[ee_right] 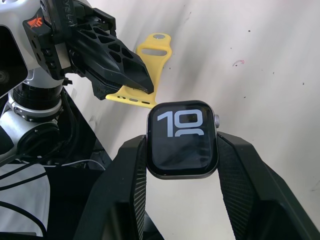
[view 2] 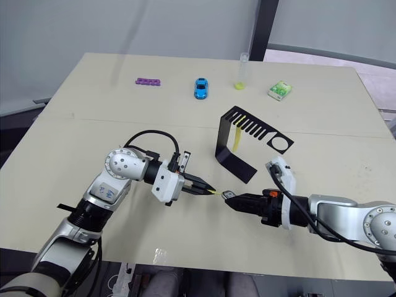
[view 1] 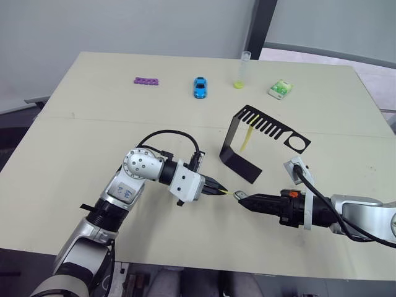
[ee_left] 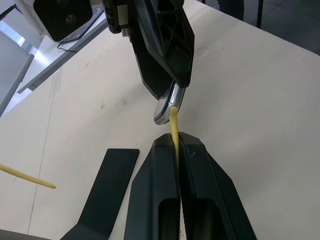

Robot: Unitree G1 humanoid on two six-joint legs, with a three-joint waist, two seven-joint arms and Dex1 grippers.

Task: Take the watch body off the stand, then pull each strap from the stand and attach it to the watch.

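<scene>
— Between the two arms, what's held?
— Right gripper (ee_right: 182, 150) clamps the small black grey-rimmed watch body (ee_right: 183, 139); left gripper (ee_left: 177, 142) pinches a narrow yellow holed strap (ee_right: 144, 70) against it.
— And the other strap (view 1: 245, 140)?
— Hanging from the bent black sheet-metal stand (view 1: 233, 145).

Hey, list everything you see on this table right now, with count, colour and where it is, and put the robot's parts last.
Bent sheet-metal stand: one, black, table centre-right.
Flexible watch straps: two, yellow; one hanging from the stand's slots, one clamped in the left gripper, its end at the watch.
Rounded-square watch body: one, black with grey rim, clamped in the right gripper.
Toy car: one, blue, far side, middle.
Studded bar: one, purple, far left.
Clear tube: one, yellow bottom, far side, upright.
Small box: one, green-white, far right.
Table: one, beige.
Left gripper: black jaws shut on a strap.
Right gripper: black jaws shut on the watch body.
</scene>
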